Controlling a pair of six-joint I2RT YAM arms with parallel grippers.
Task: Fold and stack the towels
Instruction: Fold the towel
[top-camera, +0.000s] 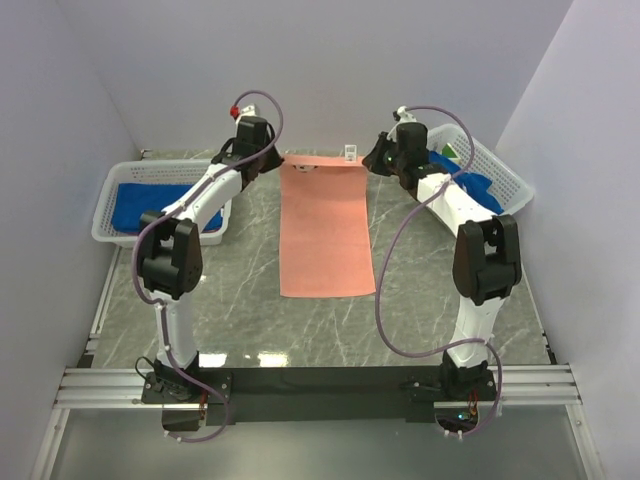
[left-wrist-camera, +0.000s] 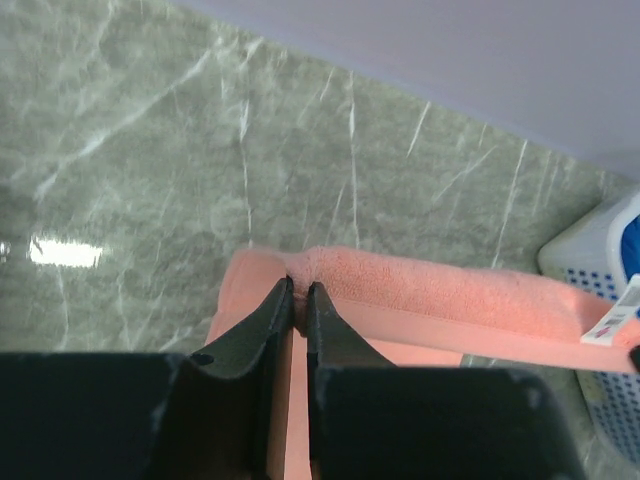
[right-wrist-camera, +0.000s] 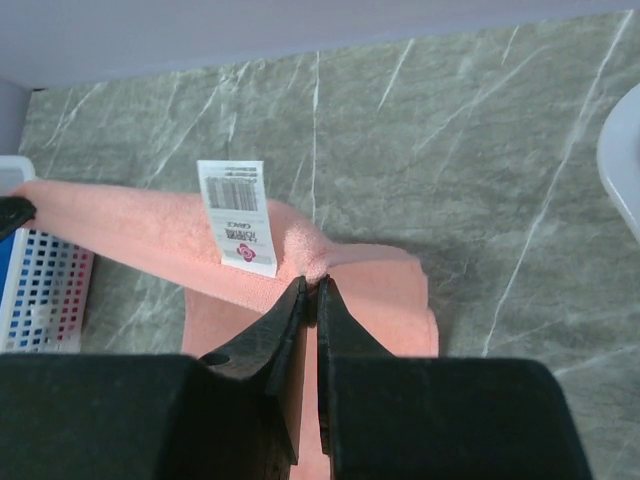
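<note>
**Far corners pinched, first fold starting**

The salmon-pink towel (top-camera: 325, 225) lies spread on the bench (top-camera: 230, 290) midway between the two arms. Its long axis runs near to far and its short edges lie left to right. The near edge rests flat, well short of the arm bases.

The far edge is taken at both corners. The left fingers (left-wrist-camera: 262, 325) are pressed together on the far-left corner, and the right fingers (right-wrist-camera: 270, 330) pinch the far-right corner just beside the white barcode label (right-wrist-camera: 236, 215). In both wrist views the hem runs taut between the two grips and looks raised well off the bench.

This reads as the opening of the first fold, with the grasp made but the cloth not yet doubled. The next move probably calls for both arms to move together and carry the far edge toward the near edge. They would need to keep level and equally spaced so the hem stays straight and the corners land square.

Royal blue towels (top-camera: 140, 205) wait in the left basket (top-camera: 105, 215), and more blue cloth sits in the right basket (top-camera: 505, 175).
</note>
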